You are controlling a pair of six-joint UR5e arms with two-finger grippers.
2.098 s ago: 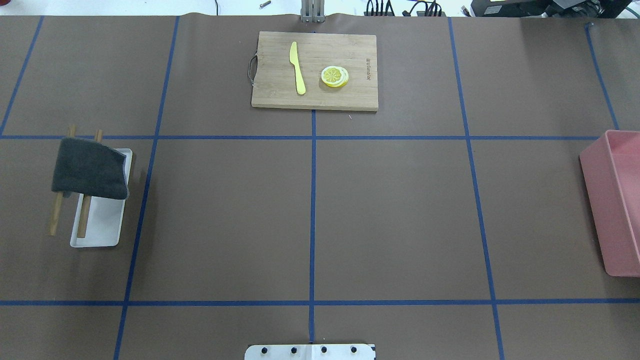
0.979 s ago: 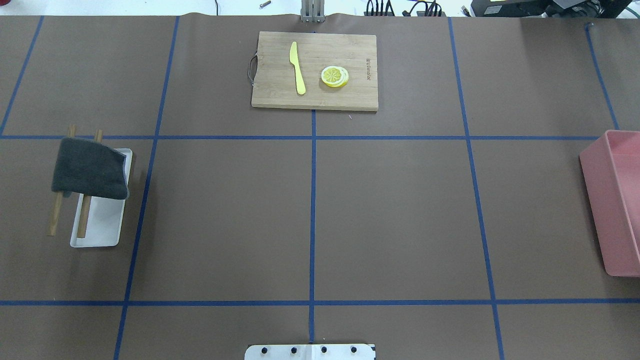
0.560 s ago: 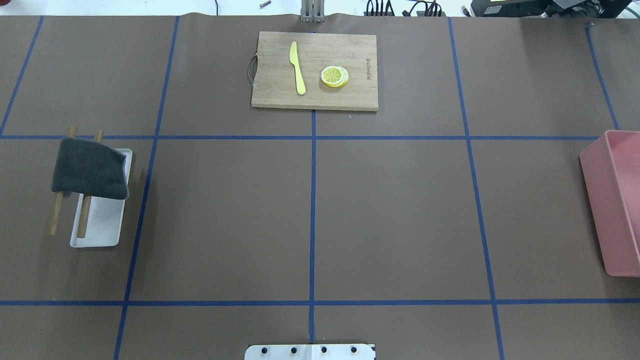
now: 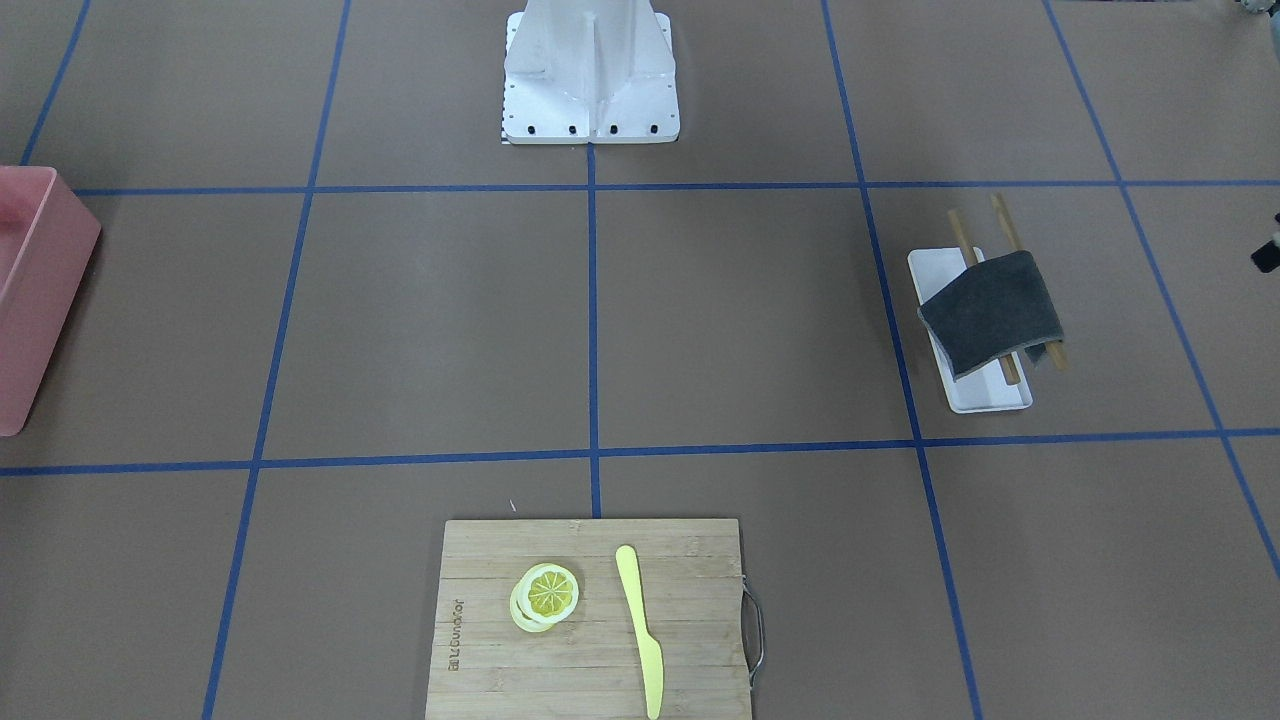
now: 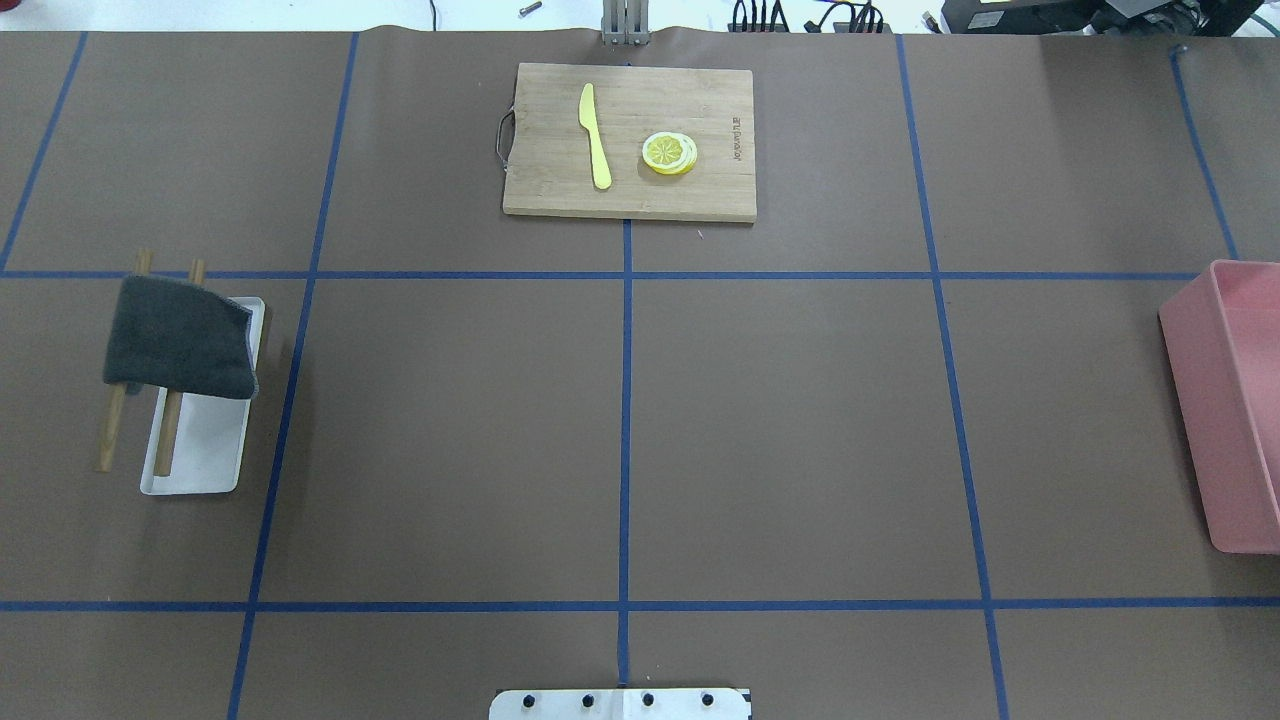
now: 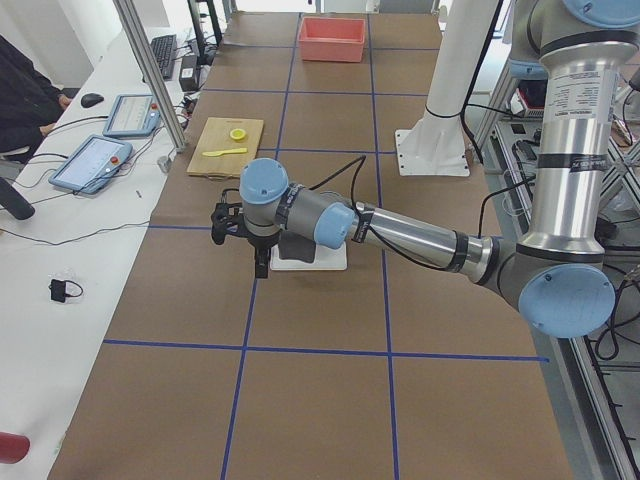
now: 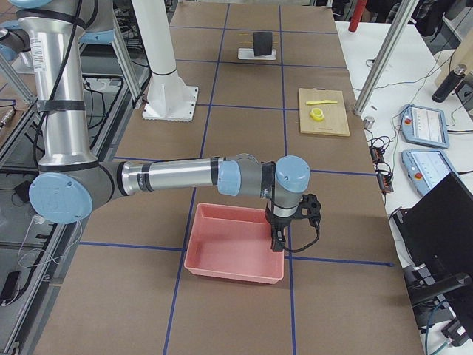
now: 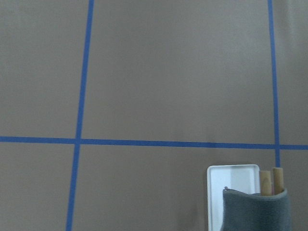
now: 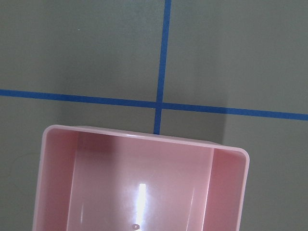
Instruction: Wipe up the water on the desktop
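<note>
From where I stand nothing has been wiped yet. The brown desktop (image 5: 780,420) fills both fixed views corner to corner, and I can't make out any wet patch on it. What matters now is the grey cloth (image 5: 178,338) at the left-middle of the overhead view. It is draped over two wooden sticks (image 5: 108,440) propped on a white tray (image 5: 200,455). The sticks run roughly up and down that frame, and the cloth's fold lies across them. The left gripper (image 6: 260,265) hangs just beside that tray, and its wrist camera catches the cloth in the lower right corner of its frame, so I'd say it needs only a short sideways move to get over it. The right gripper (image 7: 278,240) is well apart at the table's other end, above the edge of the pink bin (image 5: 1215,420). For both, I cannot tell whether the fingers are parted or closed.
</note>
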